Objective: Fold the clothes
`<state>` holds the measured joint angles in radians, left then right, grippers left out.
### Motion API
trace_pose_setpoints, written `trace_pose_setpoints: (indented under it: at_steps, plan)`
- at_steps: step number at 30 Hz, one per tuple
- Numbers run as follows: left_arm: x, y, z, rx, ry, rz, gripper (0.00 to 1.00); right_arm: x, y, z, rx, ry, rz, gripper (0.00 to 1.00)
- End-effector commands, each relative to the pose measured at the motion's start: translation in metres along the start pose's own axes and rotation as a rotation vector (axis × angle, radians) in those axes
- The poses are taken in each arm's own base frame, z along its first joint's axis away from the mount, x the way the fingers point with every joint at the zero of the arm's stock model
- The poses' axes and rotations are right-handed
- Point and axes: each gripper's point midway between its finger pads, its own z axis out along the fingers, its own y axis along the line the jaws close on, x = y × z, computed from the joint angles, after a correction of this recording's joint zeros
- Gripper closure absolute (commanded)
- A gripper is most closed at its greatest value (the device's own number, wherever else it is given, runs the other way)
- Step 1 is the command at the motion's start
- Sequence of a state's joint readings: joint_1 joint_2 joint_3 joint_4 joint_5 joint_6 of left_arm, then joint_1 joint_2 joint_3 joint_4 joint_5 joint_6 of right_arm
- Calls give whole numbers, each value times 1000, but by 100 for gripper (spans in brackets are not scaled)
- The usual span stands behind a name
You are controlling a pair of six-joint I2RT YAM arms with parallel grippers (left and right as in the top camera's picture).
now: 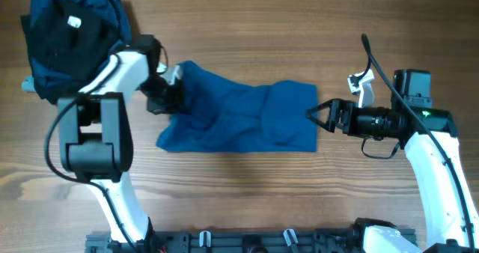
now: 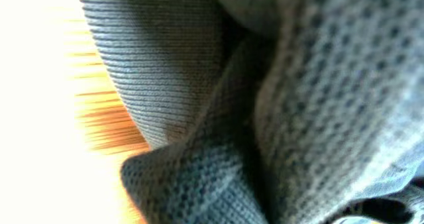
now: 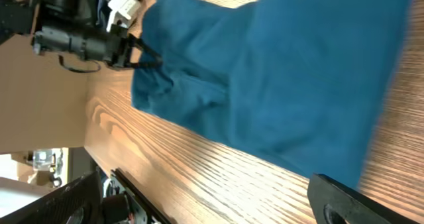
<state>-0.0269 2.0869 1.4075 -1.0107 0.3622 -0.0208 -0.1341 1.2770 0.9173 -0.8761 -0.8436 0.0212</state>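
A blue garment (image 1: 243, 118) lies spread and wrinkled in the middle of the wooden table. My left gripper (image 1: 166, 96) is at its upper left edge and appears shut on a bunch of the cloth. The left wrist view is filled with close, folded blue garment fabric (image 2: 278, 105), which hides the jaws. My right gripper (image 1: 317, 114) is open and empty, just off the garment's right edge, fingers pointing at it. In the right wrist view the garment (image 3: 278, 71) lies ahead, and one dark finger (image 3: 351, 201) shows at the bottom right.
A pile of dark navy and black clothes (image 1: 71, 32) sits at the far left corner of the table, behind the left arm. Bare wood (image 1: 247, 193) lies in front of the garment. The arm bases stand along the near edge.
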Motion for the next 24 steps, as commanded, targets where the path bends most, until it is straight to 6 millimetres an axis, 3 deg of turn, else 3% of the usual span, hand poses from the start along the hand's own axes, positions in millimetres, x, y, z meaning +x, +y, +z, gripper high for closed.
trace_pose_setpoints:
  at_steps: [1,5,7,9,15,18,24]
  plan:
    - [-12,21,-39,-50,-60,-61,96,-2,-3,-3,41,-12,-37,0]
    - [-24,12,-94,-68,-145,-90,96,-3,-7,-3,67,-12,-36,1]
    - [-25,-6,-123,-64,-203,-72,96,-3,-15,-4,114,-14,-36,0]
    - [-20,-27,-134,-59,-237,-44,96,-4,-24,-5,162,-17,-37,0]
    - [0,-104,-107,-51,-197,99,93,-6,-27,-5,181,-23,-42,0]
    - [7,-141,-95,-32,-205,107,94,-4,-44,-9,284,-25,26,0]
    - [24,-188,-78,-5,-208,153,92,-3,-44,-9,285,-24,27,1]
